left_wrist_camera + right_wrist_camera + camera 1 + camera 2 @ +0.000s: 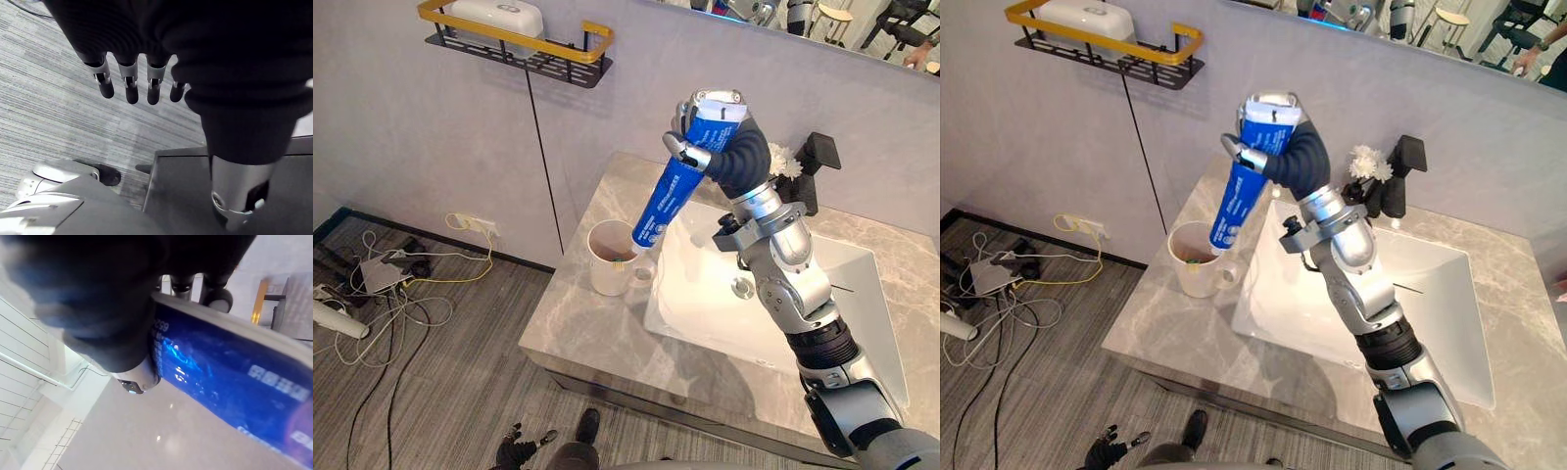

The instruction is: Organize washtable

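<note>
Fingers of right hand around tube

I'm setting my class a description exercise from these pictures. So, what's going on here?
The robot's right hand is curled round a blue toothpaste tube. It holds the tube tilted, with the lower end at the mouth of a white ceramic mug. The mug stands on the grey marble countertop, beside the white basin. The left hand hangs idle over the grey striped floor, fingers straight.
</note>
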`<state>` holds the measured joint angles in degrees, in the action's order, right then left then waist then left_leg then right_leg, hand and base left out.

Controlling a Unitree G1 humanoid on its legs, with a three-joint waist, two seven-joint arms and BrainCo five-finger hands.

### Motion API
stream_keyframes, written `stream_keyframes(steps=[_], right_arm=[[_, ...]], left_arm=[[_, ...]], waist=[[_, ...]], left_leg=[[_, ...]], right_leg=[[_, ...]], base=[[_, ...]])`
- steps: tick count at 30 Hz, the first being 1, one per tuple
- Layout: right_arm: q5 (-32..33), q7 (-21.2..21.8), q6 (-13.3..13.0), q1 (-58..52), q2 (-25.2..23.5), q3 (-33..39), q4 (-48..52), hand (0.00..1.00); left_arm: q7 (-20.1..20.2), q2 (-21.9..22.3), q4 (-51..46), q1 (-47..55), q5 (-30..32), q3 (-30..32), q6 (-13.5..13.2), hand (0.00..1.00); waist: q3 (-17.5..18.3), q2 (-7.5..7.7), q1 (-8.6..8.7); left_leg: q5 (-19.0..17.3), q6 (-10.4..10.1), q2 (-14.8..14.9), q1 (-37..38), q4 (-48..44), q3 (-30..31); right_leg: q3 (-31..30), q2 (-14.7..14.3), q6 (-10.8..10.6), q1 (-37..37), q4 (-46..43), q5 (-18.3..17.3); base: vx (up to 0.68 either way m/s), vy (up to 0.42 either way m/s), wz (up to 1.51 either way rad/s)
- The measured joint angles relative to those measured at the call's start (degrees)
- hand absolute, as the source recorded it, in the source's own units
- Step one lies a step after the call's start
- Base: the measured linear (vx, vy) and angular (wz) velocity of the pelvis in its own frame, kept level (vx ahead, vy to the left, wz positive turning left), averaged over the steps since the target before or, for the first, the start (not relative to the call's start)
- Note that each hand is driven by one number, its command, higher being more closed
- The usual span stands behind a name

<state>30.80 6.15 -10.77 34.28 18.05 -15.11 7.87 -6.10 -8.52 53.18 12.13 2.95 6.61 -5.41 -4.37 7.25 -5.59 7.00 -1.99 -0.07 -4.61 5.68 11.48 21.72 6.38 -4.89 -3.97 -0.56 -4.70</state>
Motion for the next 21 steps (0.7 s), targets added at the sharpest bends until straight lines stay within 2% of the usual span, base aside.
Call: stream_keyframes(steps=[10, 14, 21], right_arm=[[-2.1, -0.2, 0.1, 0.0, -2.0, -1.7, -1.0, 1.00], [-2.4, -0.3, 0.5, 0.0, -2.0, -1.8, -3.2, 1.00], [-4.6, -0.2, 1.3, 1.6, -2.6, -4.3, -5.6, 1.00]], left_arm=[[0.0, -0.2, 0.2, 0.0, 0.0, -0.1, 0.0, 0.00], [0.0, -0.2, 0.2, -0.4, 0.0, -0.3, 0.0, 0.00], [0.0, -0.7, 0.3, -0.4, 0.0, -1.6, 0.0, 0.00]], waist=[[-1.1, 0.39, -0.32], [-1.1, 0.42, -1.54], [-1.1, 0.42, -1.55]], left_leg=[[0.0, 0.0, 0.1, -0.1, 0.2, 0.2], [0.0, 0.0, 0.0, -0.3, -0.1, 0.3], [0.1, -0.2, 0.0, -0.7, -0.1, 1.0]], right_leg=[[0.1, -0.1, 0.0, 0.0, 0.0, 0.0], [0.3, -0.1, 0.0, 0.1, 0.2, 0.0], [0.9, -0.2, 0.0, 0.1, 0.3, 0.0]], base=[[-0.01, -0.001, 0.00], [0.00, 0.000, 0.01], [-0.01, -0.001, 0.04]])
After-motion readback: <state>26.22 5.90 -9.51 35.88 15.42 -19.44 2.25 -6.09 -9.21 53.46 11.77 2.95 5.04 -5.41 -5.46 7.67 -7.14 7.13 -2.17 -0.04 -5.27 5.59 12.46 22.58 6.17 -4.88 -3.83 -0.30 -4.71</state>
